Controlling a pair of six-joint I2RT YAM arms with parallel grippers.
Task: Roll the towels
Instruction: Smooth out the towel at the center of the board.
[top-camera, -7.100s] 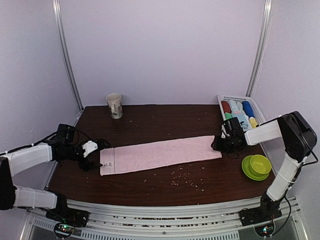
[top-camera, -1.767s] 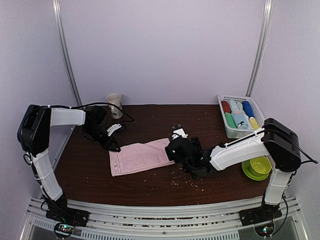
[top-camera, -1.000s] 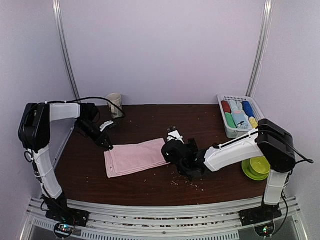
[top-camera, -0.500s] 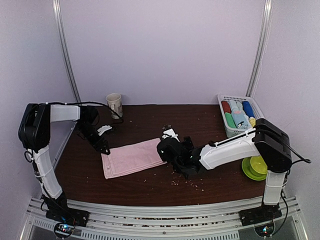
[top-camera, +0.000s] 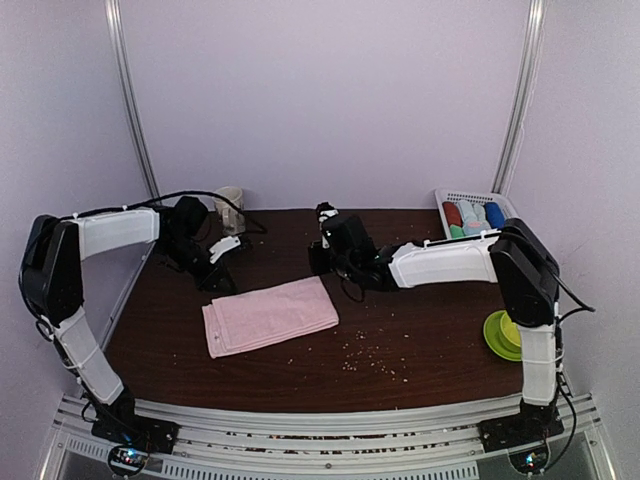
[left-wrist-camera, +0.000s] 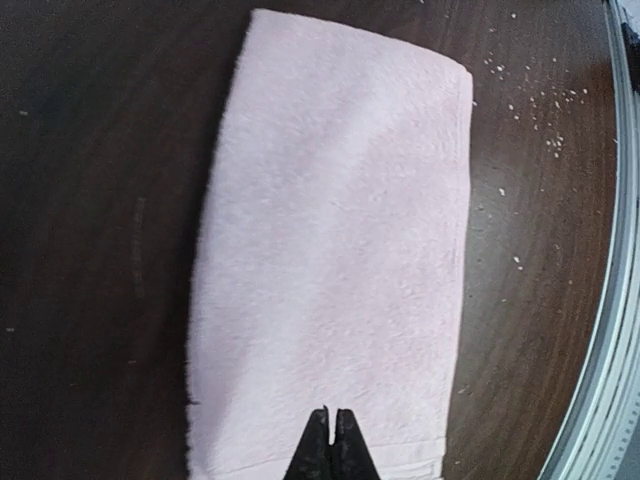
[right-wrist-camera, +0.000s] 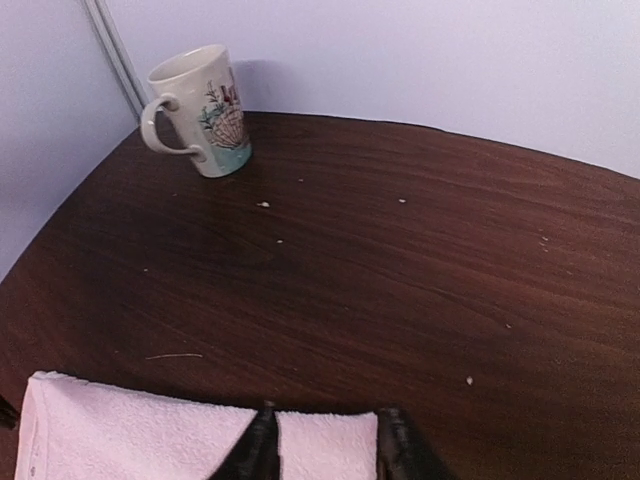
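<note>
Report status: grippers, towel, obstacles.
Left gripper shut, empty. Right gripper open, empty. Pink towel folded flat, not rolled. Mug stands clear of it.

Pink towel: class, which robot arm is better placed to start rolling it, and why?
Probably the left. Its wrist view shows the left gripper, shut, over a short end of the pink towel, whose length runs straight ahead. The right gripper hangs at its far edge, facing the mug.

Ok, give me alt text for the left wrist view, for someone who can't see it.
A folded pale pink towel lies flat on a dark wooden table, filling the middle of the frame. The left gripper, shut, shows at the bottom edge over the towel's near end; crumbs dot the table to the right.
</note>
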